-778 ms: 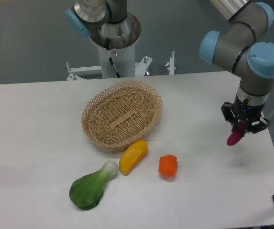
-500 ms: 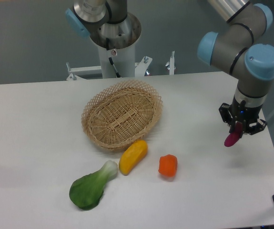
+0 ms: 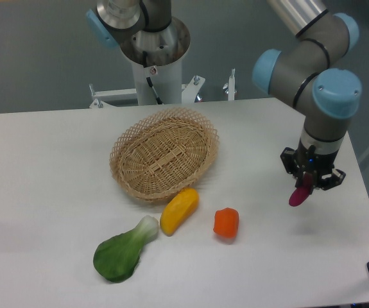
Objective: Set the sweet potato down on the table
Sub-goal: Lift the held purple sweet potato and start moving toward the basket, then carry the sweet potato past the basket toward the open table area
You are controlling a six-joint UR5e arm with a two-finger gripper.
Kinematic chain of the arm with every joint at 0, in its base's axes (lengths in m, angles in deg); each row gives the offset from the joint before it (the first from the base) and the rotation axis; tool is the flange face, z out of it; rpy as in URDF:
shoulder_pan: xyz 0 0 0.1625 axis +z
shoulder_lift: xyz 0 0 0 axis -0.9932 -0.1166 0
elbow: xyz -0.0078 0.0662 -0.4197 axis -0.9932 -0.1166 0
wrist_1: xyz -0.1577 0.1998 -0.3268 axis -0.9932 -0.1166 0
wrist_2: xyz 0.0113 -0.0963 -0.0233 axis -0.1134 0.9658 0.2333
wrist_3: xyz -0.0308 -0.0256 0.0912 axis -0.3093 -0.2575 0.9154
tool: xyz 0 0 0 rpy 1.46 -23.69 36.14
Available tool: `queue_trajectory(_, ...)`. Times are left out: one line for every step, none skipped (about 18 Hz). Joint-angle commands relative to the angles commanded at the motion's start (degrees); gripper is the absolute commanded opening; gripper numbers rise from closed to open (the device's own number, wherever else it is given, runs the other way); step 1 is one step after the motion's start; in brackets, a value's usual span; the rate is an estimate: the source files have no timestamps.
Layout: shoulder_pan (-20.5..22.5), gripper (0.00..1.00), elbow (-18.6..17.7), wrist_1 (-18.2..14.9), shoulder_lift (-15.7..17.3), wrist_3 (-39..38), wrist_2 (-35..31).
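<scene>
The magenta sweet potato (image 3: 297, 196) hangs tilted from my gripper (image 3: 307, 181), whose fingers are shut on its upper end. Its lower tip points down over the right part of the white table (image 3: 43, 160), well clear of the surface. The arm comes down from the upper right, with its blue-capped wrist above the gripper.
A woven wicker basket (image 3: 165, 154) sits at mid-table. In front of it lie a yellow oblong vegetable (image 3: 179, 210), an orange lump (image 3: 226, 222) and a green leafy vegetable (image 3: 123, 251). The robot base (image 3: 153, 58) stands behind the table's far edge.
The gripper has carried the sweet potato leftward and slightly toward the front of the table. The grip is unchanged and the other objects have not moved.
</scene>
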Motion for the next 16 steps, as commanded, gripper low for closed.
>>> queue_trajectory(-0.9,0.36,0.0,0.0,0.0,-1.1,0.0)
queue_trajectory(-1.5,0.36,-0.3,0.0,0.2,-2.5,0.1)
queue_trajectory(-2.6,0.36,-0.4,0.0,0.3,-3.4,0.1)
queue_trajectory(-4.0,0.36,-0.5,0.0,0.5,-4.6,0.1)
queue_trajectory(-5.4,0.36,-0.9,0.1,0.8,-6.1,0.0)
queue_trajectory(-6.8,0.36,-1.1,0.1,0.8,-7.6,0.0)
queue_trajectory(-8.4,0.36,-1.1,0.2,0.9,-9.2,0.0)
queue_trajectory(-10.0,0.36,-1.4,0.3,1.1,-10.6,0.0)
queue_trajectory(-11.7,0.36,-1.7,0.4,1.4,-12.0,-0.1)
queue_trajectory(-13.4,0.36,-1.8,0.4,1.5,-13.5,-1.0)
queue_trajectory(-15.5,0.36,-1.8,0.3,1.6,-14.7,-1.7)
queue_trajectory(-17.6,0.36,-1.8,0.3,1.5,-15.6,-2.3)
queue_trajectory(-19.3,0.36,-2.2,0.3,1.5,-16.9,-2.9)
queue_trajectory(-21.2,0.36,-2.2,0.4,1.5,-18.2,-3.3)
queue_trajectory(-22.9,0.36,-2.2,0.4,1.3,-19.2,-3.7)
queue_trajectory(-24.5,0.36,-2.2,0.4,1.3,-19.9,-4.0)
